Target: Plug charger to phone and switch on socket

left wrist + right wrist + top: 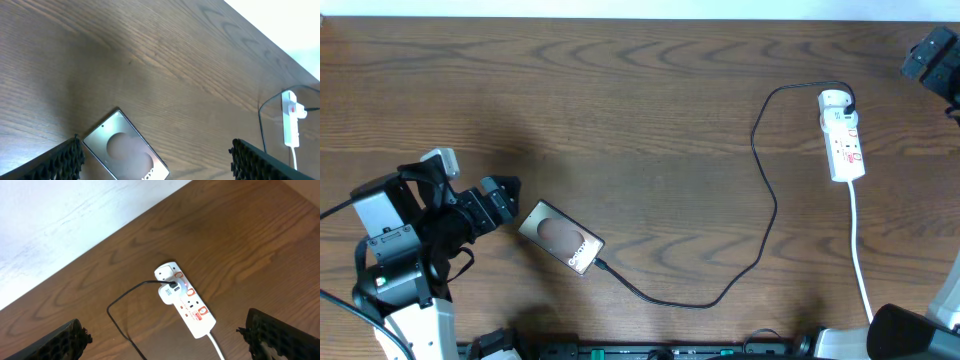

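Observation:
The phone (560, 237) lies flat on the wooden table, screen up; in the left wrist view the phone (125, 152) sits low between the fingers. My left gripper (508, 201) is open just left of it, not touching; in its own view the left gripper (155, 165) holds nothing. The charger cable (767, 180) runs from the phone's lower right end in a long loop to the socket (842, 135). Its black plug (175, 286) sits in the socket (186, 301). My right gripper (930, 55) hovers open near the socket; its own view shows the right gripper (165, 345) wide apart and empty.
The socket's white cord (858, 250) trails toward the table's front edge at the right. The table's far edge (100, 235) meets a white wall close behind the socket. The arm bases stand at the front left and front right corners.

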